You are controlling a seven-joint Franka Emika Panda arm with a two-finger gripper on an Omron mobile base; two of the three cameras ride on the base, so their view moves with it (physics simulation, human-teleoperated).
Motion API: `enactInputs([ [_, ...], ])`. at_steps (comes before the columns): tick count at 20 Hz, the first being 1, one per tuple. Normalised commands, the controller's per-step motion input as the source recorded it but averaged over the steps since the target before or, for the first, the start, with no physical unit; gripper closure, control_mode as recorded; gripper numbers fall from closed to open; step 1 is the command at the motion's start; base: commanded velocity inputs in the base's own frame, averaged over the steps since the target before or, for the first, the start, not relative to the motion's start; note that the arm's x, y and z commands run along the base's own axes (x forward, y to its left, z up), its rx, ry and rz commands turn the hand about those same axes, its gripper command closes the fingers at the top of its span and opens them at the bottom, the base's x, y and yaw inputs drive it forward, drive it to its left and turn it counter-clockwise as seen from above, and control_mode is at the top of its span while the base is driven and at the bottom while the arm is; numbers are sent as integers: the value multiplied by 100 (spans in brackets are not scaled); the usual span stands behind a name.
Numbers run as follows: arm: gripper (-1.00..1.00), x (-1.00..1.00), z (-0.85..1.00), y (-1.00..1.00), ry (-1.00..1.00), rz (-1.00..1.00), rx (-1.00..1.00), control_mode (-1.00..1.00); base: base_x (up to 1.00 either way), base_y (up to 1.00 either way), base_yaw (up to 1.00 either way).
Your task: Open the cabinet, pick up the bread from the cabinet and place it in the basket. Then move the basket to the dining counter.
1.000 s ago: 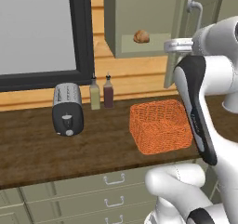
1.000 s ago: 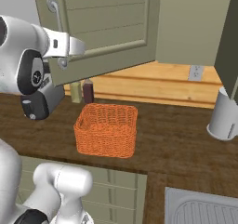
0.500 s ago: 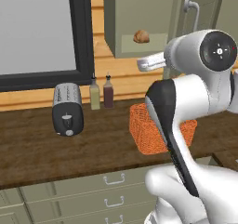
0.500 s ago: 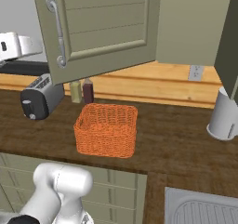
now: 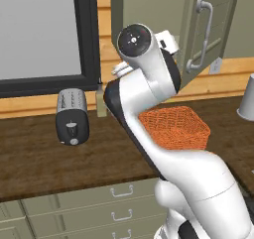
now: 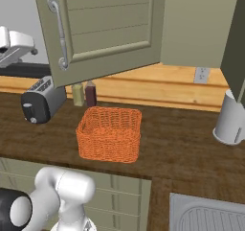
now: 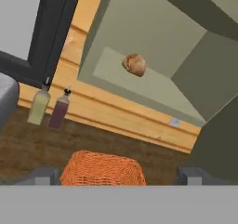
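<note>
Jaws: stood wide apart with nothing between them; the two dark fingertips point(image 7: 44, 175) are seen at 7 and 5 o'clock of the hand view, well short of the shelf.

Basket: the orange wicker basket point(image 7: 101, 168) is seen at 6 o'clock in the hand view, between the fingertips and beyond them; it rests on the dark wood desk point(image 6: 182, 148), empty, below the opened door.

Bread: the bread point(image 7: 135, 64) is seen just above centre, toward 12 o'clock, lying alone on the pale shelf inside the cabinet point(image 7: 153, 42); no contact with the jaws is made.

Look of the bread: a small round roll, golden brown, darker on one side, far smaller than the basket.

Handling, judged: the roll is expected to be light and soft, easily crushed and apt to roll; a gentle hold across its widest middle, from the sides, is advised.

Cabinet door: the sage-green panelled door point(image 6: 107, 28) is swung partly open, its curved silver handle point(image 6: 60, 33) at 9 o'clock of the panel in the right base view.

Step in hand, judged: the door is taken as only partly open; pushing it wider from its inner side is next.

Around: two small bottles point(image 7: 49, 108) are stood at 9 o'clock of the hand view against the wooden backsplash; a toaster point(image 6: 42, 99) is set at 9 o'clock of the basket, a pale cup point(image 6: 231, 120) at 3 o'clock.
</note>
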Motion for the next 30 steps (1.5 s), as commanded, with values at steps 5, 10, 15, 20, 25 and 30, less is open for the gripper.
enactInputs([
  [5, -100, 57, -30, -10, 11, -22, -5, -100, 0, 0, 0],
  [10, -100, -2, -13, -63, 0, -21, -2, -100, 0, 0, 0],
  [15, -100, -18, 0, -99, 0, -16, 0, -100, 0, 0, 0],
  [20, -100, -64, 0, -100, -4, -9, 0, -100, 0, 0, 0],
  [25, -100, -52, 1, -100, -9, -9, 0, -100, 0, 0, 0],
  [30, -100, -22, 4, -100, -15, -1, 0, -100, 0, 0, 0],
])
